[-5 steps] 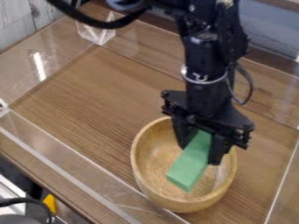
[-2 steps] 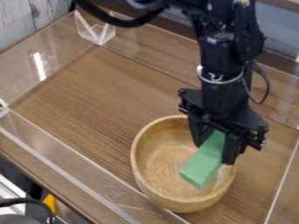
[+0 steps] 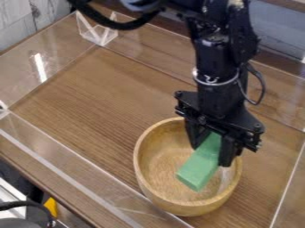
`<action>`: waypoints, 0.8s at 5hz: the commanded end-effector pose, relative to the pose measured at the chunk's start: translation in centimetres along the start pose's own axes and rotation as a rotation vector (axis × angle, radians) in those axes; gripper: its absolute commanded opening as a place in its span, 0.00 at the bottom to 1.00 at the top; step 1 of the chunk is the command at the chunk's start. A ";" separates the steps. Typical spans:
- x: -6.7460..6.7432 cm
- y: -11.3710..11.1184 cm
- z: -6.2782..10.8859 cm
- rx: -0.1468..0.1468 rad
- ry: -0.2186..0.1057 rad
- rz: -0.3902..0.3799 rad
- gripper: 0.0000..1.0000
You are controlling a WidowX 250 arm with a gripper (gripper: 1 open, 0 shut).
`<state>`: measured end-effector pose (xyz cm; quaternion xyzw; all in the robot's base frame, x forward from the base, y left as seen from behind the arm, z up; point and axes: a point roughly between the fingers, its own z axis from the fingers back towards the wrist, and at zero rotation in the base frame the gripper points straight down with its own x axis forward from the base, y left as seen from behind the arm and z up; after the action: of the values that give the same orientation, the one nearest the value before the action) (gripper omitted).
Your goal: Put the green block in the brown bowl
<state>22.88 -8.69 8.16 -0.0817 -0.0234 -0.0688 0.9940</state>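
We see the gripper (image 3: 216, 145) pointing down, clamped on the green block's (image 3: 201, 166) upper end; block tilted, lower end inside the brown bowl (image 3: 156, 182); wooden table (image 3: 107, 98) beneath.

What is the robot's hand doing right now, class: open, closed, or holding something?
Hand: closed on the green block, holding it tilted inside the brown bowl.

The light is soft and even, and the picture is small and a bit fuzzy. Bright white glare shines on the clear walls (image 3: 48, 67) at the left. The black arm (image 3: 220, 53) looks very dark, with few details.
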 end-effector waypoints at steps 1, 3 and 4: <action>0.5 0.6 2.5 -0.013 -0.050 -0.001 0.00; -0.9 -0.3 2.8 -0.024 -0.061 -0.031 0.00; -1.1 -0.3 2.7 -0.018 -0.053 -0.021 0.00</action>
<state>21.56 -8.25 9.87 -0.0901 -0.0311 -0.0714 0.9929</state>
